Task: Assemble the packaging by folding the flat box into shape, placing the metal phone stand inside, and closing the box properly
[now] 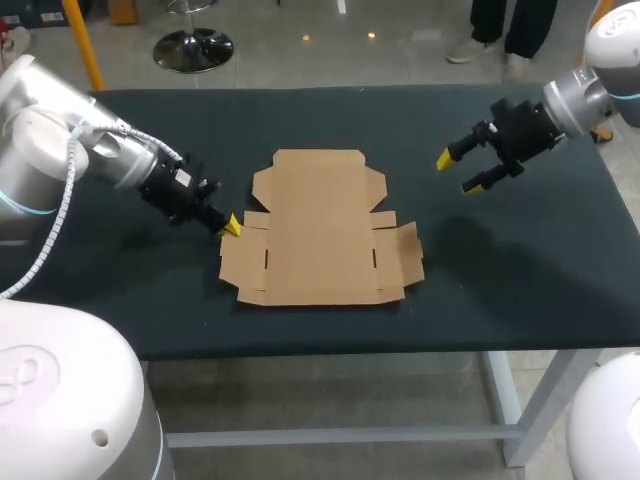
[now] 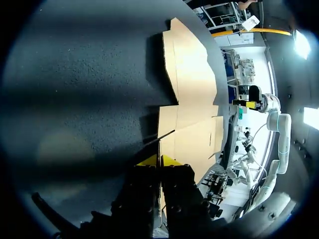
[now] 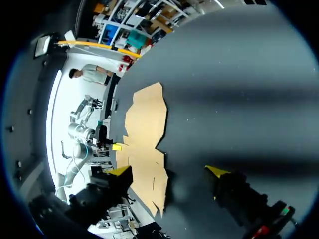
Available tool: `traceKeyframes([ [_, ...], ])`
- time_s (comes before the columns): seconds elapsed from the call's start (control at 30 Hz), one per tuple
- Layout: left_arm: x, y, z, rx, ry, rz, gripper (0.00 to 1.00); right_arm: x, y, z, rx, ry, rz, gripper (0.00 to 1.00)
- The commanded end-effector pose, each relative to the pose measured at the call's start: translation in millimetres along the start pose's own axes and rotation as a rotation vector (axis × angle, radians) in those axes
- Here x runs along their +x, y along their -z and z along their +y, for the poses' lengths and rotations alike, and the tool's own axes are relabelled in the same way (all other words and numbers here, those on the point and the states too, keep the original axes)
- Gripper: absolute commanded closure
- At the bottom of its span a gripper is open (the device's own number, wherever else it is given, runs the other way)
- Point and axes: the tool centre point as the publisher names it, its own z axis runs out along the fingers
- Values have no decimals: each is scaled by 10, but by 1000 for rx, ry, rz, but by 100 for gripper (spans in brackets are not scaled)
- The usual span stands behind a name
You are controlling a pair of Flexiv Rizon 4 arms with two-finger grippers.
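Note:
A flat brown cardboard box (image 1: 320, 230) lies unfolded in the middle of the dark table, flaps spread out. My left gripper (image 1: 231, 225) is low at the box's left side, shut on the edge of the left flap (image 2: 172, 122); a sliver of cardboard shows between its yellow tips (image 2: 159, 160). My right gripper (image 1: 462, 170) hangs open above the table, off the box's far right corner, with nothing between its fingers (image 3: 168, 172). From the right wrist the box (image 3: 147, 124) lies ahead and to one side. No metal phone stand is in view.
The dark table (image 1: 520, 270) shows bare cloth on both sides of the box and along its front edge. Nothing else stands on it.

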Motion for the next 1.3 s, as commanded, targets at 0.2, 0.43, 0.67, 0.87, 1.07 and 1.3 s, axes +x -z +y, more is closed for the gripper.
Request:
traceKeyframes([
  [0.2,-62,1,-23,-14,11,7,57,8,-12,2,7,5,6,0],
  [0.43,-49,75,-69,-4,1,1,0,31,-23,-8,8,7,7,0],
  [0.67,93,326,-143,45,-29,-63,0,38,-2,-41,-11,32,10,0],
  [0.87,210,563,-262,126,-8,-128,0,109,-74,-37,-57,78,-64,0],
  [1.07,198,686,-317,155,-4,-185,0,133,-183,-40,-57,110,-84,0],
  [1.3,175,747,-280,178,21,-251,0,178,-230,-79,-75,146,-107,0],
])
